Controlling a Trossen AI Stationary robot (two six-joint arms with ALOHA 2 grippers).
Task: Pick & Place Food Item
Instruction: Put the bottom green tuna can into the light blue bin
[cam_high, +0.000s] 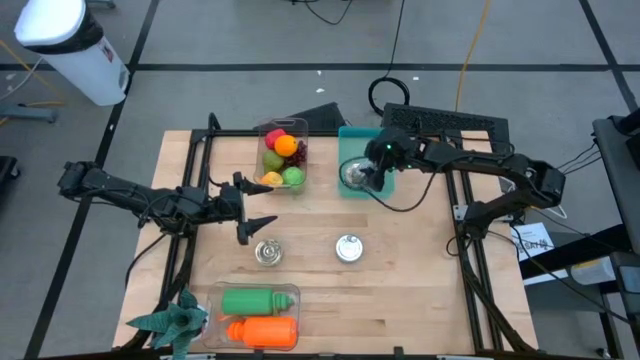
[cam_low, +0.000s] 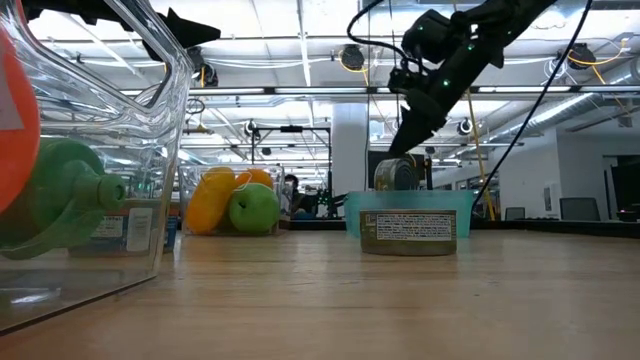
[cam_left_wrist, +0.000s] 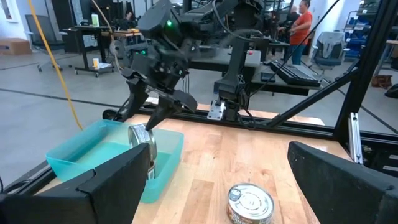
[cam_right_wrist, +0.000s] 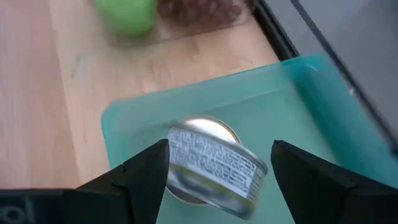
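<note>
A silver food can (cam_right_wrist: 211, 163) is tilted above another can in the teal tray (cam_right_wrist: 298, 106) at the table's far middle. It also shows in the left wrist view (cam_left_wrist: 142, 144) and the low view (cam_low: 397, 174). My right gripper (cam_high: 368, 178) is open just above it, one finger on each side of the can. Two more cans (cam_high: 348, 248) (cam_high: 267, 252) stand upright on the table. My left gripper (cam_high: 252, 203) is open and empty, above the table to the left of them. My right gripper comes at the can from above, slanting down, with its fingers (cam_right_wrist: 146, 174) on either side of the can's round wall (cam_right_wrist: 186, 155). I cannot tell whether they touch it. The can leans above the tray's floor.
A clear box of fruit (cam_high: 282, 155) stands left of the tray. A clear box with a green and an orange bottle (cam_high: 255, 315) and a green toy plant (cam_high: 170, 320) are at the near left. People stand in the room behind the table (cam_left_wrist: 301, 28).
</note>
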